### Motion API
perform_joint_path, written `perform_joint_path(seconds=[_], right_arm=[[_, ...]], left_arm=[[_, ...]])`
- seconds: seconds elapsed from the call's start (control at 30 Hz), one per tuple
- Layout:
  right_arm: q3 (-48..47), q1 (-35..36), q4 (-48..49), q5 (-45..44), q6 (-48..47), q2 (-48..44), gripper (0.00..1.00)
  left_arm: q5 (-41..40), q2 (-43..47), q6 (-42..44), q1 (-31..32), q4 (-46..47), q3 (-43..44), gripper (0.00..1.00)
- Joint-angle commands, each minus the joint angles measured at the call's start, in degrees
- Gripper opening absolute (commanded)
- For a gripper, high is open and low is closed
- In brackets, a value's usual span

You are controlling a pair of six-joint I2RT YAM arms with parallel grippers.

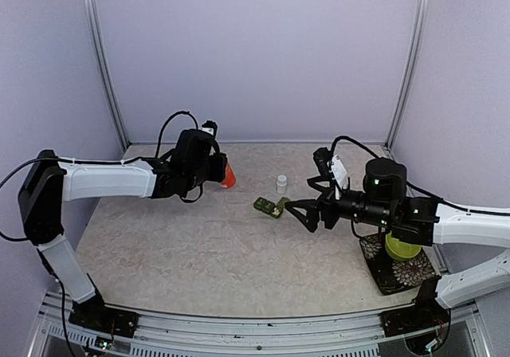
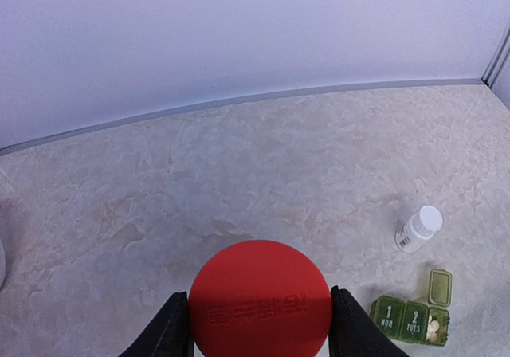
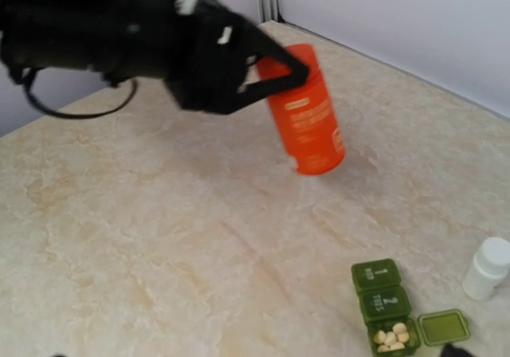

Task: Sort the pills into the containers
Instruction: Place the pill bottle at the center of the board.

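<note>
Your left claw (image 2: pixel 260 321) clamps the bottle (image 2: pixel 260 289); your right claw (image 1: pixel 296 213) stands wide apart, empty. The pill box (image 3: pixel 385 305): two lids shut, third open, holding pills (image 3: pixel 390 337).

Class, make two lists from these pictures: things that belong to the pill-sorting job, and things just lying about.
Job: green pill box, pills in its open compartment, red-orange bottle in the left pincer.
Lying about: small white bottle, lime-green bowl, patterned mat.

pill box (image 3: pixel 385 303): 1 | orange bottle (image 3: pixel 307 110): 1 | white bottle (image 3: pixel 486 268): 1 | green bowl (image 1: pixel 401 248): 1
</note>
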State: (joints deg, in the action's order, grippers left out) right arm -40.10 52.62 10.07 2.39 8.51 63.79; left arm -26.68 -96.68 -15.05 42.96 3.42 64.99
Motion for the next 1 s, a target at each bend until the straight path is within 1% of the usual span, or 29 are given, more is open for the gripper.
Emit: perform_joint_path(seconds=[0.0, 0.17, 0.33, 0.5, 0.73, 0.97], right_arm=[[1.22, -0.57, -0.58, -1.69, -0.17, -2.26, 1.0], [2.01, -0.62, -1.63, -2.43, 0.03, -3.76, 1.0], [2.88, -0.59, -1.89, -2.97, 0.5, -4.65, 1.0], [3.26, -0.61, -1.74, -2.9, 1.15, -4.62, 1.0], [3.07, -0.61, -2.24, -3.17, 1.52, -4.38, 1.0], [3.34, -0.64, -1.78, -2.99, 2.01, -3.64, 1.0]], left_arm=[[-3.38, -7.0, 4.34, -1.28, 2.5, 7.25, 0.4], [-1.91, -15.82, 8.14, -3.34, 3.05, 17.08, 0.41], [-1.19, -22.66, 11.1, -4.49, 3.12, 25.43, 0.41], [-0.8, -27.94, 12.91, -4.64, 3.42, 30.13, 0.41], [0.73, -33.25, 12.73, -4.7, 3.05, 34.71, 0.41], [1.28, -35.66, 12.69, -4.62, 2.5, 36.5, 0.45]])
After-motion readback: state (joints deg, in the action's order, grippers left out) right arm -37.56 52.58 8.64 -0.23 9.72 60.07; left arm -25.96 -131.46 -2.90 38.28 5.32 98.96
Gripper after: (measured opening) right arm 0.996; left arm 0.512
